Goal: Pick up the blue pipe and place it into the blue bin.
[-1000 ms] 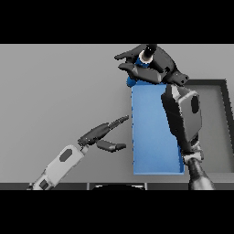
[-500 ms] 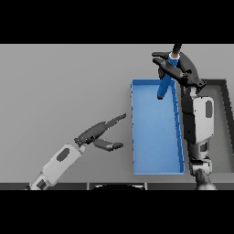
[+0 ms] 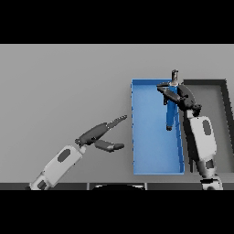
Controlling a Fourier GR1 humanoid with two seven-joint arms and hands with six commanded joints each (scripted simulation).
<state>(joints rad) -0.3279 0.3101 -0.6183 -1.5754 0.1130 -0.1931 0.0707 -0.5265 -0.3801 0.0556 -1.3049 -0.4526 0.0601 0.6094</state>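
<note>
White-grey forearms, dark oval panels, seemingly ribbed wrists; left hand [image 3: 98, 137], right hand [image 3: 176, 93] dark.

Bin [image 3: 153, 151] right of table [image 3: 64, 91] centre — pipe [image 3: 171, 109] over its right side, tray [image 3: 215, 91] adjoining right.

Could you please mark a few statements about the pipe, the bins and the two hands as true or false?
1. The right robot hand is curled round the blue pipe. True.
2. The blue pipe lies flat on the grey table. False: it hangs from the right robot hand, over the blue bin.
3. The left robot hand is holding the blue pipe. False: it is open and holds nothing, left of the blue bin.
4. A dark bin sits to the right of the blue bin. True.
5. The blue bin is upside down. False: its open side faces up.
</note>
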